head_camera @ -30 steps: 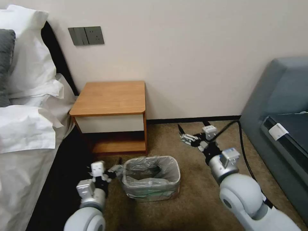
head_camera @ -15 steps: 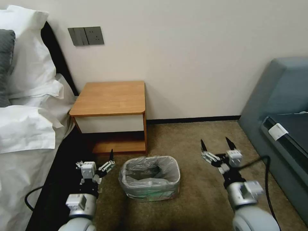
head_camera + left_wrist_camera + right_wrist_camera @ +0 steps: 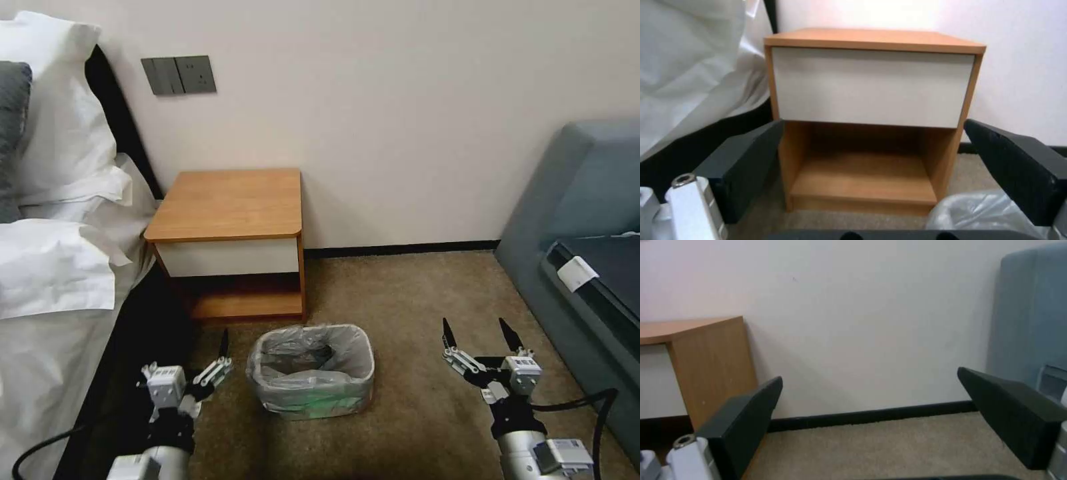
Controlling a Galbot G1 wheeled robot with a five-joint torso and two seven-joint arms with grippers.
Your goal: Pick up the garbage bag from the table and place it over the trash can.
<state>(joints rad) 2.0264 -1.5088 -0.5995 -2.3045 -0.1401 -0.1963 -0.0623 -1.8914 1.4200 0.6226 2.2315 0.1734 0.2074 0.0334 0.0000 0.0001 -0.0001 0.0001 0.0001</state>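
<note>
Head view shows the thin, wrinkly, translucent grey plastic garbage bag point(image 3: 312, 363) already lining the small cream-beige rectangular plastic trash can point(image 3: 313, 400), which stands on the brown carpet point(image 3: 413, 300) just in front of the boxy orange-brown wooden nightstand point(image 3: 230, 203). Beside the can, the left end effector point(image 3: 200, 363) hangs with fingers spread apart, holding nothing. Well apart on the other side, the right end effector point(image 3: 481, 347) is likewise spread and empty.
</note>
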